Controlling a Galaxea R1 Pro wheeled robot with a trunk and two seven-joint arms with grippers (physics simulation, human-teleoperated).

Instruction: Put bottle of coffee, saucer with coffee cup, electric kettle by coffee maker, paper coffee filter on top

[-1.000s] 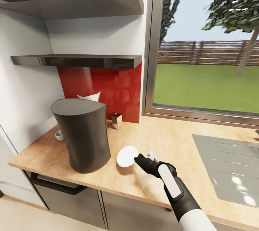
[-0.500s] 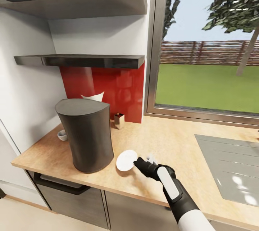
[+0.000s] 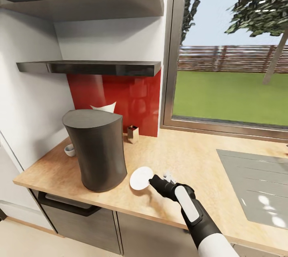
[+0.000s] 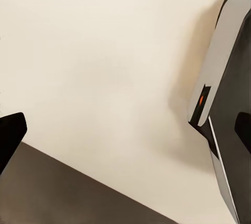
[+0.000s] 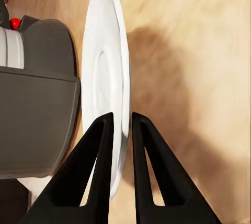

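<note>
My right gripper is shut on the rim of the saucer, a small white plate held tilted just above the countertop, right of the coffee maker. In the right wrist view the two fingers pinch the saucer's edge, with the coffee maker just beyond it. The coffee cup sits behind the coffee maker on its left. The bottle of coffee stands on the counter by the red panel. A white paper coffee filter peeks out behind the coffee maker. My left gripper hangs open over pale floor.
Two dark kitchen shelves hang on the wall above the coffee maker. A grey sink is inset at the right. A large window runs along the back. Bare worktop lies between saucer and sink.
The head view has shifted slightly, so everything sits a little further right. The saucer in my right gripper has sunk a little toward the countertop and come nearer the coffee maker.
</note>
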